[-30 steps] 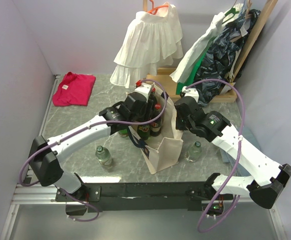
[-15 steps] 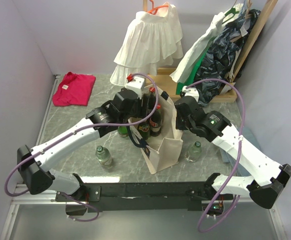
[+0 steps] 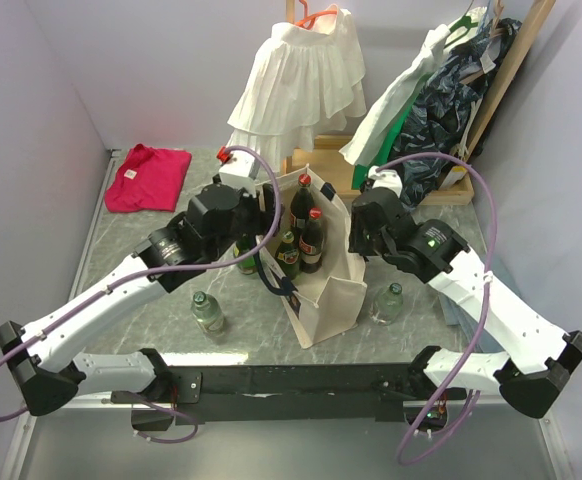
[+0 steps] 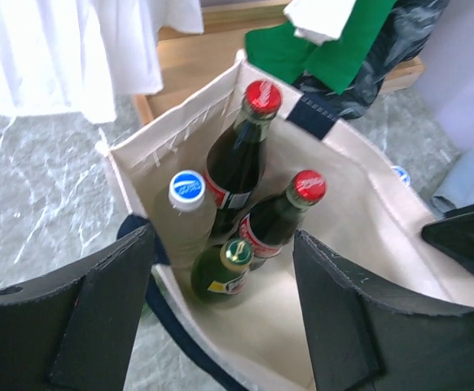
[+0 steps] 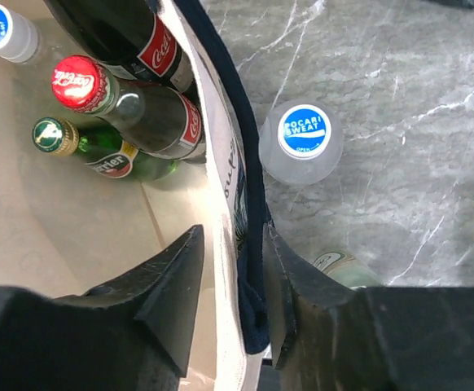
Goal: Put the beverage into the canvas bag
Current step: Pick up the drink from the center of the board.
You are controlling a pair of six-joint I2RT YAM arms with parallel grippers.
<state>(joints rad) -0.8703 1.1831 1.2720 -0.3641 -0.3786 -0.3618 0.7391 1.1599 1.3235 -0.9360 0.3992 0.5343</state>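
Canvas bag (image 3: 326,300) upright on worktop (image 3: 121,230); four bottles (image 4: 239,159) inside. Left jaws wide open, empty, over bag mouth. Right jaws parted astride the rim and navy strap (image 5: 252,195), seemingly not pinching. Clear bottle (image 5: 302,137) just outside bag.

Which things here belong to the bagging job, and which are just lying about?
Job: canvas bag, four bottles inside it, Pocari Sweat bottle beside it, clear bottle standing loose.
Lying about: pink garment, white ruffled dress, hanging clothes.
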